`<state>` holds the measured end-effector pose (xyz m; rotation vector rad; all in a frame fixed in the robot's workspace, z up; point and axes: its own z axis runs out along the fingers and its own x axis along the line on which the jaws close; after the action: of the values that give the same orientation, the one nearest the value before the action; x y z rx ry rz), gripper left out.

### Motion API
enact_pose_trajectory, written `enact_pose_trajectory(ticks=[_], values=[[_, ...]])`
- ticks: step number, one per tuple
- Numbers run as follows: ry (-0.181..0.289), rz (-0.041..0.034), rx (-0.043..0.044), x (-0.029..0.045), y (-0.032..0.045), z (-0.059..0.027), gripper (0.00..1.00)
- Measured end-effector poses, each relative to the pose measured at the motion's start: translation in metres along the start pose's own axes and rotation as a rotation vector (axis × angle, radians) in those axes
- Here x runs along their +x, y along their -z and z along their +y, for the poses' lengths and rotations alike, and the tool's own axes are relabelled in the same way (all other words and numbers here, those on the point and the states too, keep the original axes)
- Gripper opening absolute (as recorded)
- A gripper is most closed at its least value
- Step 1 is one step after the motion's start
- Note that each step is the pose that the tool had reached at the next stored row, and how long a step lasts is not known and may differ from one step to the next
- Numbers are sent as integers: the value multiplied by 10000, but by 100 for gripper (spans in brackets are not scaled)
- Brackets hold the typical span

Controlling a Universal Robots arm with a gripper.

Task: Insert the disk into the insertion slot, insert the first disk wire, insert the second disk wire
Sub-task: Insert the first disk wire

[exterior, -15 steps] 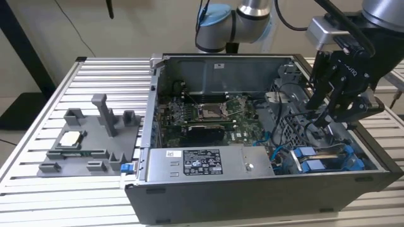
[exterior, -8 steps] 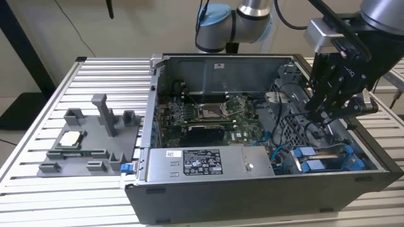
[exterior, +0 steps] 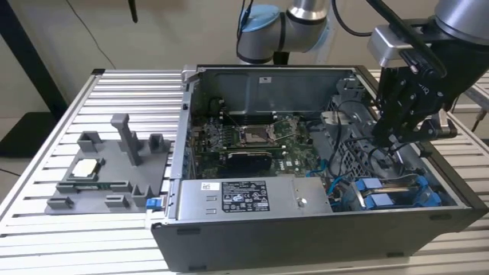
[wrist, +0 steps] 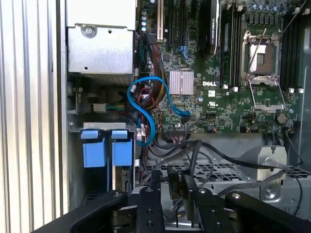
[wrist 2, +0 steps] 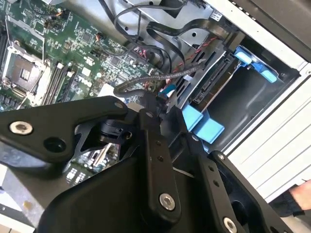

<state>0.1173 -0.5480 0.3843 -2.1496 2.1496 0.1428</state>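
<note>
The disk sits in its bay at the case's front corner, on the exterior view's right. Its blue carrier (exterior: 388, 197) shows there, and the blue tabs (wrist: 107, 151) show in the first wrist view. The disk's connector edge (wrist 2: 214, 81) faces the open case. My gripper (exterior: 391, 139) hangs just above the drive cage, over the tangle of black cables. Its fingers (wrist: 155, 187) close on a black wire connector (wrist: 173, 177). A braided black wire (wrist 2: 133, 85) runs to the fingertips (wrist 2: 148, 108), where a small black plug end (wrist 2: 168, 90) shows.
The open computer case (exterior: 306, 232) lies on a slatted aluminium table (exterior: 130, 91). Inside it are the motherboard (exterior: 256, 137), a labelled power supply box (exterior: 244, 197) and a blue data cable (wrist: 146, 104). A grey fixture (exterior: 107, 172) stands on the exterior view's left.
</note>
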Motion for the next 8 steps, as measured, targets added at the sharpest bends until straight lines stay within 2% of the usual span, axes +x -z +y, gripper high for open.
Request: enact_pose_trajectory(ticks=[3, 8], values=[[-1, 0, 0, 0, 0, 0, 19], [-1, 1, 0, 0, -1, 0, 19]])
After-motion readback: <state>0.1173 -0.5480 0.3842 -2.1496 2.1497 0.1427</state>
